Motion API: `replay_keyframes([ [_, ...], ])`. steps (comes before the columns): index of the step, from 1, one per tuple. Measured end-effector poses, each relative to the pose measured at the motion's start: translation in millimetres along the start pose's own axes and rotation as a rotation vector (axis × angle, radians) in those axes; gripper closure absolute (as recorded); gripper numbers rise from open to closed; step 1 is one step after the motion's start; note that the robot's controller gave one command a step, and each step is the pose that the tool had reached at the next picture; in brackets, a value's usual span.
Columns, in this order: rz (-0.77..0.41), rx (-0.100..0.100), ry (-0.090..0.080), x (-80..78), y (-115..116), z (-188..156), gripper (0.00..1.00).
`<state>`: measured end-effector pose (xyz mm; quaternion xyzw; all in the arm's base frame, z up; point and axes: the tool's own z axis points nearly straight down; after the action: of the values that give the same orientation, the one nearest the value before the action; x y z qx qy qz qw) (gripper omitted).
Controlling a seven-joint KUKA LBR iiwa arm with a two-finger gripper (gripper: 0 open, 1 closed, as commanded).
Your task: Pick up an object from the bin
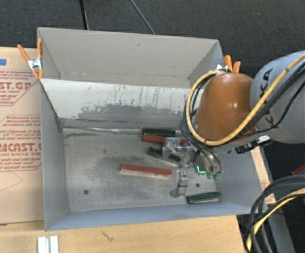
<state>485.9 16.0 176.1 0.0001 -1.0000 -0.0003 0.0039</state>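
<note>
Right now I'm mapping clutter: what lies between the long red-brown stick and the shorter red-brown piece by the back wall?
A small dark green piece, seen in the camera view.

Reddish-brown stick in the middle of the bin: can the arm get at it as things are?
Probably yes. The reddish-brown stick lies flat with nothing on top of it, and the gripper hangs close by its right end.

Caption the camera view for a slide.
Gripper inside the grey bin, between a long reddish bar and a dark marker, with a small heap lying behind it.
</note>
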Motion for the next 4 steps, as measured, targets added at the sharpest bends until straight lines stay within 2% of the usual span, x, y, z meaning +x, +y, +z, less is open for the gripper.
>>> replay_keyframes([
  [1,0.0,0.0,-0.008,-1.8,0.0,-4.0,0.0],
  [2,0.114,-0.001,-0.008,-18.4,-1.1,100.3,1.0],
  [3,0.114,-0.001,-0.007,-18.1,-1.1,100.6,0.0],
  [4,0.114,-0.001,-0.008,-18.2,-1.2,100.5,1.0],
])
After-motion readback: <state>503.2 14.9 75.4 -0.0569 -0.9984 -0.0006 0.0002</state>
